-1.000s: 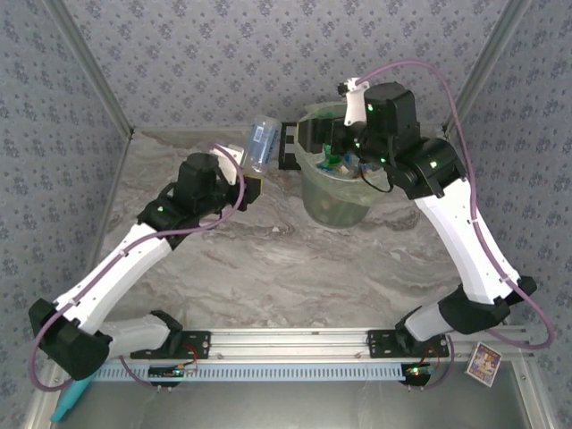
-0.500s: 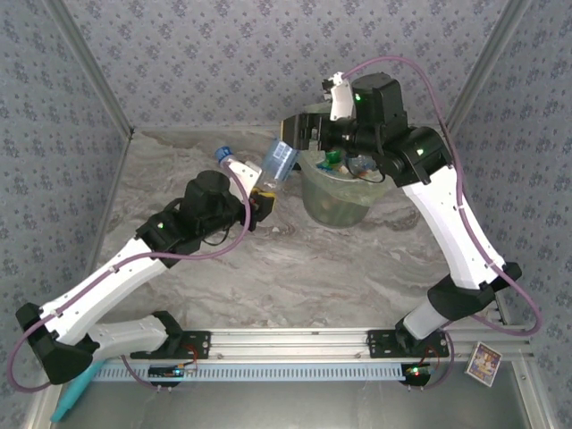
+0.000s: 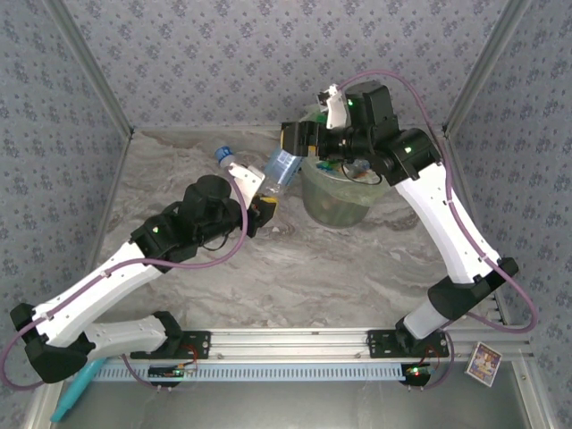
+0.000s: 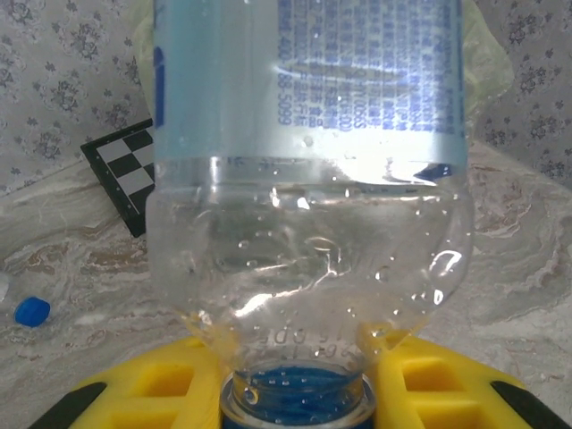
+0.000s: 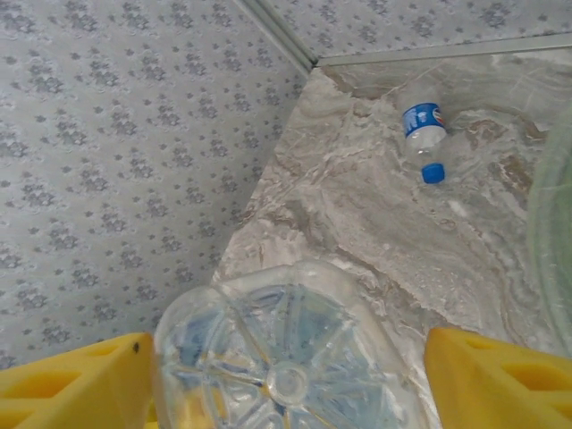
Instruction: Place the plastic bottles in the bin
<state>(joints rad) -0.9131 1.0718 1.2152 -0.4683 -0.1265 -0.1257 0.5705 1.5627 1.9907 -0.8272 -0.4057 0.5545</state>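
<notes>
Clear, thin-walled plastic bottle (image 3: 280, 170) with a pale blue printed label and droplets inside. Hangs tilted in the air just beside the bin (image 3: 340, 204), a round pale bucket lined with a translucent green bag. Neck and blue cap pinched by the yellow left end effector (image 3: 265, 207). Ribbed, star-shaped base between the spread right end effector (image 3: 295, 141). Second bottle (image 3: 225, 159), blue-capped, lies on the veined marble-look counter (image 3: 295, 259).
</notes>
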